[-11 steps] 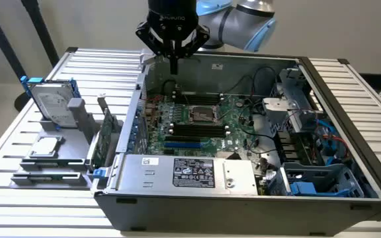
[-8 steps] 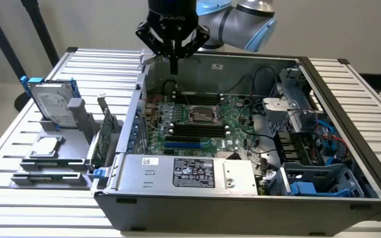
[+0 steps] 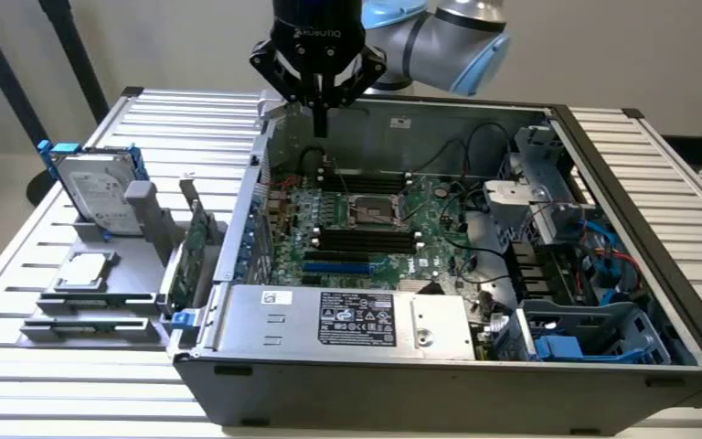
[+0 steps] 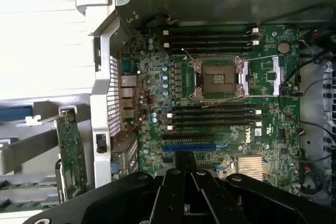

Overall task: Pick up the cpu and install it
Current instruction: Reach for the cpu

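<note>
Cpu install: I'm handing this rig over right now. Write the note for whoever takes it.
End effector: shut, nothing in it, hanging above the open computer case.
Cpu: lying flat on the grey holder outside the case, on the exterior view's left, near the upright hard drive.
Socket on the motherboard: open and empty.
Done: nothing that shows.
Left: cpu not yet picked up, not yet installed.
</note>
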`<control>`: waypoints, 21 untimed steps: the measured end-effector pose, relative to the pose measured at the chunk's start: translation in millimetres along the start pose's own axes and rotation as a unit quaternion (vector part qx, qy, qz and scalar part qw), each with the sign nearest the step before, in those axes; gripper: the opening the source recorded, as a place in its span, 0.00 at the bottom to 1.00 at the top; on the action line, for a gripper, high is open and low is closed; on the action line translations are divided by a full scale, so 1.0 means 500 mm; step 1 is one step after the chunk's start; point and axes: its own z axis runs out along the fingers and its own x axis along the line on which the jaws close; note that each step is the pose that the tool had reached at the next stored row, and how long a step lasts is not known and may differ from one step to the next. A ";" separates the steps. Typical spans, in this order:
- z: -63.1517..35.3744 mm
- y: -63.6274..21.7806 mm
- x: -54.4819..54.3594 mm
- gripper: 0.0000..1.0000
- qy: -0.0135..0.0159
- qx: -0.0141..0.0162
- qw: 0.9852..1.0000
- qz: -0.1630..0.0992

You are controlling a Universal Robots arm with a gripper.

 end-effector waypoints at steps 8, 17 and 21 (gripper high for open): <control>-0.001 -0.005 0.065 0.11 0.000 0.000 1.000 0.000; -0.003 -0.010 0.147 0.11 0.000 0.000 1.000 0.000; -0.003 -0.013 0.183 0.11 0.000 0.000 1.000 0.000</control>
